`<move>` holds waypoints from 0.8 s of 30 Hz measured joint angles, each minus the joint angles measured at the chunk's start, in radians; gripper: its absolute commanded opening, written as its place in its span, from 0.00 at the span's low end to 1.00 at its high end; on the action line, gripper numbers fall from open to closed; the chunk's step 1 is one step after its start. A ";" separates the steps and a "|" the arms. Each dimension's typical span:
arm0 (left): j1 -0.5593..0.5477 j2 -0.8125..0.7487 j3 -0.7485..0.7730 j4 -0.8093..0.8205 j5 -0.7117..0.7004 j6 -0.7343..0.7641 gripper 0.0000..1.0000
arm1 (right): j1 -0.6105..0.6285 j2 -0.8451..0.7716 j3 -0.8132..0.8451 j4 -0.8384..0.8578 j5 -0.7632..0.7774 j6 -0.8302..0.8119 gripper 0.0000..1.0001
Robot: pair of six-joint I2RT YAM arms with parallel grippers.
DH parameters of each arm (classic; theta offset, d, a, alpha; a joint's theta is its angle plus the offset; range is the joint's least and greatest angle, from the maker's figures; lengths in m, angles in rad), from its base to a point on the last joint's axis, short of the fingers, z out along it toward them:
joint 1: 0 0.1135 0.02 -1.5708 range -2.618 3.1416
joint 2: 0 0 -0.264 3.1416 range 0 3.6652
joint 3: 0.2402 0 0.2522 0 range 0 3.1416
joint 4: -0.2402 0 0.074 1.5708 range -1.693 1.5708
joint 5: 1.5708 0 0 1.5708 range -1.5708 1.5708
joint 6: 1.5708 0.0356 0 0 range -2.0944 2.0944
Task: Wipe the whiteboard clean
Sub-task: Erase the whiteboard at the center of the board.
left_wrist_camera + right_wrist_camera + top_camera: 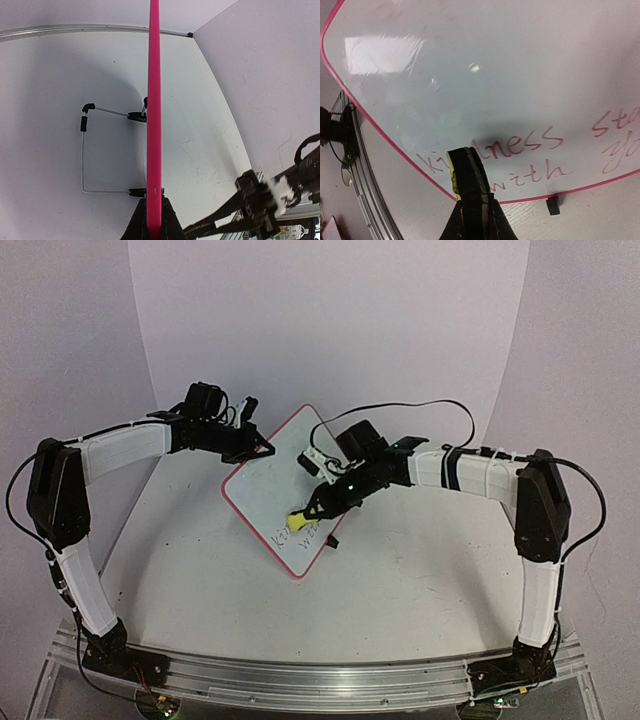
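Note:
The whiteboard [285, 490] with a pink-red frame stands tilted on the table, red handwriting along its near edge. My left gripper [258, 447] is shut on the board's far left edge; in the left wrist view the pink frame [154, 125] runs edge-on between the jaws, and my left gripper [154, 212] clamps it. My right gripper [305, 515] is shut on a small yellow-and-black eraser block [298, 522] held against the lower writing. In the right wrist view my right gripper [470, 190] holds the eraser [462, 172] over the words "kindness with" on the board [485, 75].
A wire stand [84, 150] with black clips props the board from behind. A small black foot [552, 205] sits at the board's lower edge. White walls enclose the table at back and sides. A metal rail [300, 680] runs along the near edge.

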 measured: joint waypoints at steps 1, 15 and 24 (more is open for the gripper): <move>0.000 0.000 -0.001 0.001 0.000 0.000 0.00 | 0.016 0.005 0.001 -0.014 -0.011 -0.034 0.00; -0.003 0.000 -0.006 0.021 0.013 0.009 0.00 | 0.083 0.126 0.071 -0.073 -0.047 -0.282 0.00; -0.003 -0.001 -0.017 0.043 0.036 0.043 0.00 | 0.088 0.108 -0.017 0.065 0.023 -0.362 0.00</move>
